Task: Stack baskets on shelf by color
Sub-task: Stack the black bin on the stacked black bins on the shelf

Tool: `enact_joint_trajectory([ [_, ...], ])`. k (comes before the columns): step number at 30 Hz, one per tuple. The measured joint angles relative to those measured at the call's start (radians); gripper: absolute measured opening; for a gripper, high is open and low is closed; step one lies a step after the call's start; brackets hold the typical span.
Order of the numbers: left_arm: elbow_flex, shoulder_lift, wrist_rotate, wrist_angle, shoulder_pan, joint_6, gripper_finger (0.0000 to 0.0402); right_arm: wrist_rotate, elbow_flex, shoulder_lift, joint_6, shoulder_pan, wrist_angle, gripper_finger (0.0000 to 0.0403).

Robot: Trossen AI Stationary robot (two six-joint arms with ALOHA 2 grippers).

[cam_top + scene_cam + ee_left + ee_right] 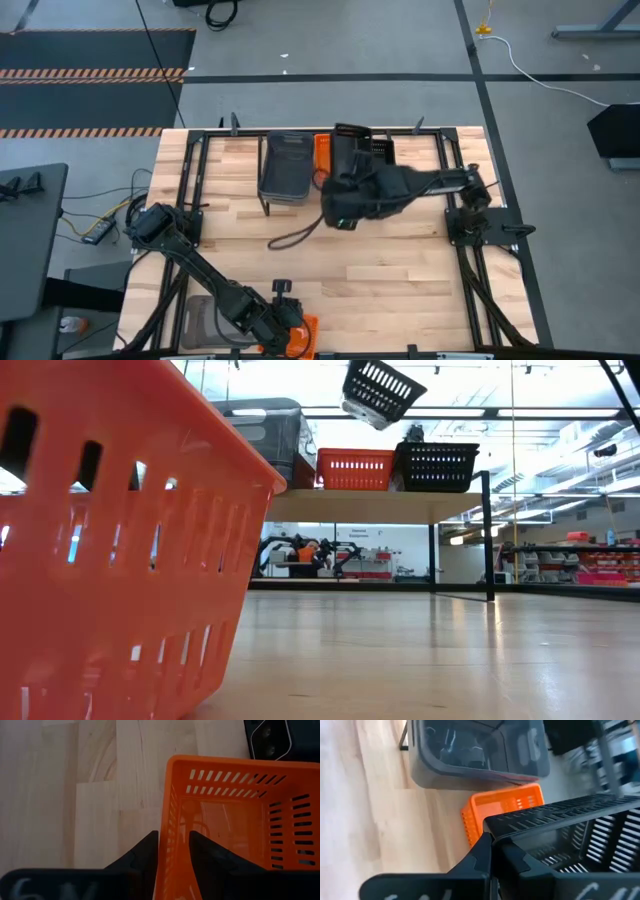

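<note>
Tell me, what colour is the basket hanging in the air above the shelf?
Black basket, clearest in the low view.

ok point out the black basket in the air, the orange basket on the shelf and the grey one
black basket (380, 390), low view, its mesh side wall
orange basket on the shelf (355, 470), low view, its front wall
grey basket (287, 165), high view, its inside floor

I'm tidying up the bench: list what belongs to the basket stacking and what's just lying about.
Job: shelf; grey baskets; orange basket on it; black basket held by right gripper; orange basket at left gripper.
Lying about: black cable.
</note>
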State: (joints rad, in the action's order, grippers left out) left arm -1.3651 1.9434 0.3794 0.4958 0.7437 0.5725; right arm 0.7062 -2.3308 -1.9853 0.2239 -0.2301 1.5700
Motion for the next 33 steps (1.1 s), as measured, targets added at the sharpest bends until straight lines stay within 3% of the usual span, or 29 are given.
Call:
enact_joint_trajectory([
  [8,0.0,0.0,0.0,-0.001,0.0,0.001,0.0117,-0.129,0.149,0.137,0.043,0.034,0.001,0.0016],
  [18,0.0,0.0,0.0,-0.001,-0.001,-0.002,0.0117,-0.14,0.463,0.291,0.087,0.053,0.001,0.0017],
  [33,0.0,0.0,0.0,-0.006,-0.001,0.0,0.0117,-0.131,0.49,0.302,0.057,0.052,-0.034,0.0019],
])
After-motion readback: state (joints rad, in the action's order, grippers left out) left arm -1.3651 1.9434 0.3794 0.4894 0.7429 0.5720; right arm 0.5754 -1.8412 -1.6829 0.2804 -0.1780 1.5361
